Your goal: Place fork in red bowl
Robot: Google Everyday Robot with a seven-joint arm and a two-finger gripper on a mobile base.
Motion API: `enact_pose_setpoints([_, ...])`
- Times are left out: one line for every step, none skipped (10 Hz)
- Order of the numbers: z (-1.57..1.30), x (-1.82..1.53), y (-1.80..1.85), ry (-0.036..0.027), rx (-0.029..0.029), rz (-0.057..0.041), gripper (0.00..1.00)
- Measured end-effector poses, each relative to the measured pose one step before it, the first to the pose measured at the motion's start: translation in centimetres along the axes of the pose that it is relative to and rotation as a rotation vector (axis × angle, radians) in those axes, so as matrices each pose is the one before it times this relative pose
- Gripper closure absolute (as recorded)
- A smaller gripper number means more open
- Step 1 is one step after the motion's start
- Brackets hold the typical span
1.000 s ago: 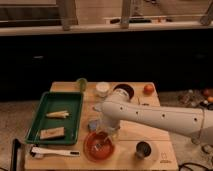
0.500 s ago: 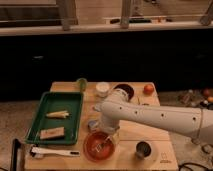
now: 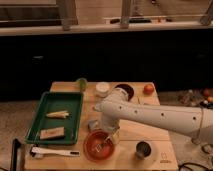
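The arm reaches in from the right and bends down so that the hand (image 3: 107, 134) hangs just above the far rim of the red bowl (image 3: 92, 150), which sits near the front edge of the desk (image 3: 150, 140). Whether the hand is apart or together cannot be told. A slim pale shape lies inside the bowl, slanting from its middle toward the right rim; this looks like the fork (image 3: 102, 146), resting in the bowl rather than held up, though whether the hand is touching it cannot be made out. Judged from that, the placing seems done or nearly so, and the hand's position right over the bowl fits a low release, which keeps a light piece of metal from bouncing out.

Left of the bowl lies a white-handled utensil (image 3: 52, 152), just in front of a green tray (image 3: 37, 125) holding two pale items. A metal cup (image 3: 143, 149) stands to the right of the bowl, close enough that a sideways withdrawal could knock it; a lift straight up seems safer. A dark bowl (image 3: 125, 90) sits farther back.
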Motion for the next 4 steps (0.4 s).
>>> enact_pose_setpoints([-0.126,0.044,-0.028,0.00173,-0.00134,0.00033,0.20])
enact_pose_setpoints([-0.133,0.042,-0.009,0.00210,-0.00207,0.00001,0.20])
enact_pose_setpoints([-0.112,0.007,-0.012,0.00188,-0.00257,-0.00109,0.20])
enact_pose_setpoints([-0.172,0.001,0.046,0.00263,0.00026,-0.00215,0.20])
